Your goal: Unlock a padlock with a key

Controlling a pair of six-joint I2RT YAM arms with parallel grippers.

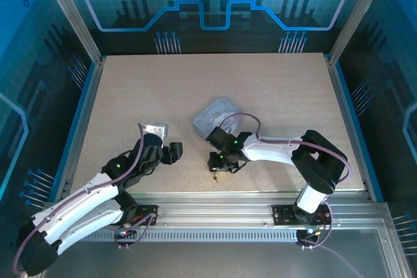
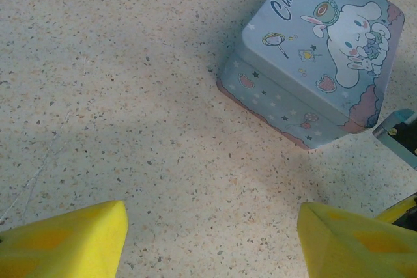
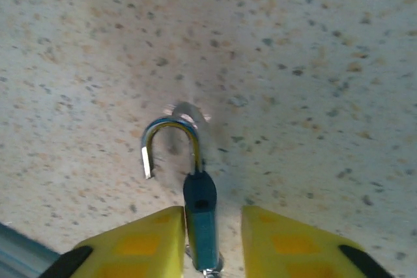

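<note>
Speckled bench (image 1: 163, 96) under both arms: my right jaws open around the padlock's teal body, just nearward of the tin (image 1: 212, 116), leaving the swung-open shackle free; left jaws hover spread wide, left of the tin, apparently spare.

Left arm (image 1: 78, 209): white shell links, black joints, green indicator light, purple cable run along length.
Right arm (image 1: 273, 150): same white-and-black build, green lights near wrist, purple cable looped over forearm.
Left gripper (image 2: 212, 216): black body, wedge-shaped fingers (image 2: 71, 242) in bright yellow.
Right gripper (image 3: 212, 213): yellow fingers (image 3: 293, 245), orange-tinted square recesses, black backing at edges.
</note>
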